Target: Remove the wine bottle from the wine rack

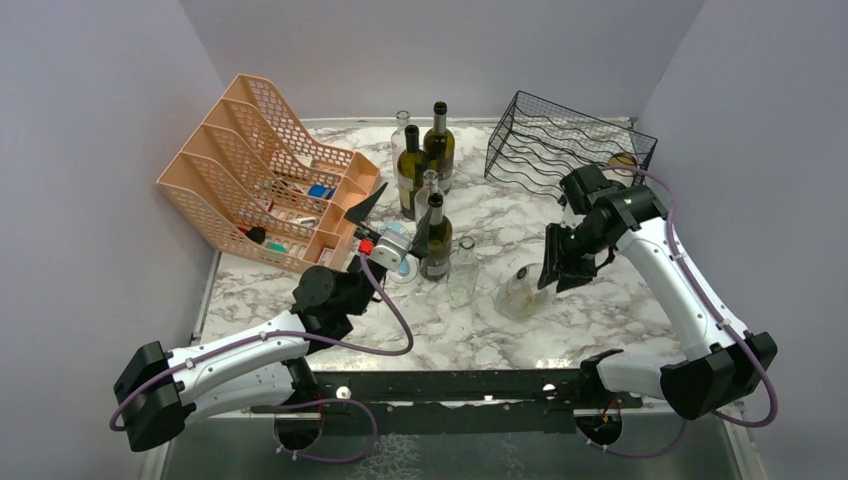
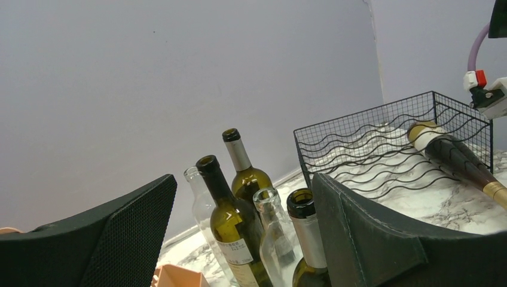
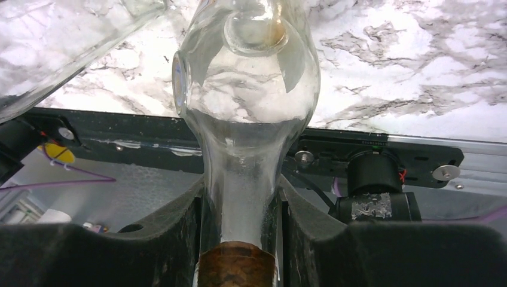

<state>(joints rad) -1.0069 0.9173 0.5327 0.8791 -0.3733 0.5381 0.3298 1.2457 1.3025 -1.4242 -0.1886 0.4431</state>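
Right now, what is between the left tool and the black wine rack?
A bunch of upright bottles, green and clear, stands between the left tool and the wine rack. The left wrist view shows it best.

Upright bottles [image 1: 425, 190] + organizer [image 1: 270, 170] block your L side; clear bottle [image 1: 518, 290] sits front-centre. Table [image 1: 500, 215] strip btwn bottles & wine rack [image 1: 570, 150] is free.

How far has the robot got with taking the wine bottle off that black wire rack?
Mostly done, it seems: the right gripper is shut on the neck of a clear glass bottle, well away from the black wire wine rack. What is left is to set it down and let go. The open left gripper waits by the standing bottles. A dark bottle with gold foil lies at the rack.
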